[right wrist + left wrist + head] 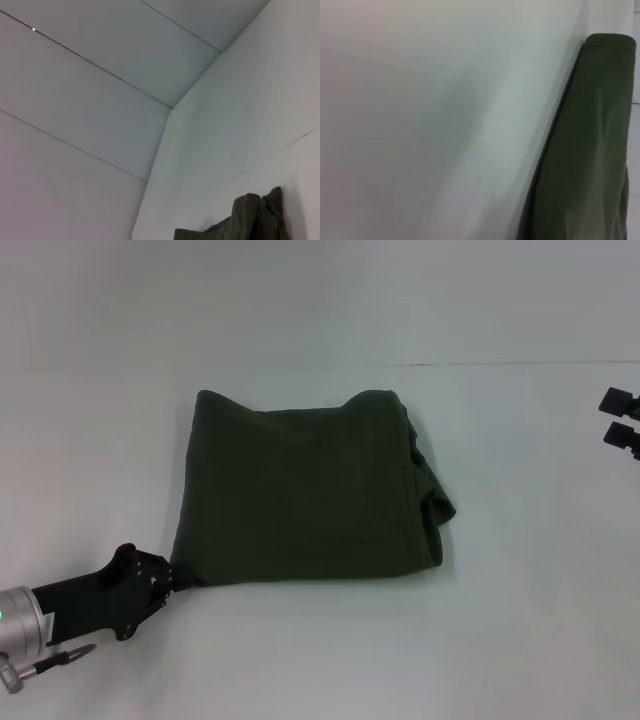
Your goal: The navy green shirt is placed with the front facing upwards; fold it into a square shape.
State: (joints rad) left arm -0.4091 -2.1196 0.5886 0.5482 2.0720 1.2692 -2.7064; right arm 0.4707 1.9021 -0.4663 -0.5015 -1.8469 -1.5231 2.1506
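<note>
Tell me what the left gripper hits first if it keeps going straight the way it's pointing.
Most likely the navy green shirt: the left gripper sits at its near-left corner, aimed into the folded cloth. Whether it already touches the fabric is unclear.

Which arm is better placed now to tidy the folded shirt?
Probably the left: its claw sits at the near left corner of the dark olive-green folded cotton shirt. The right claw is apart, at the table's far right.
</note>
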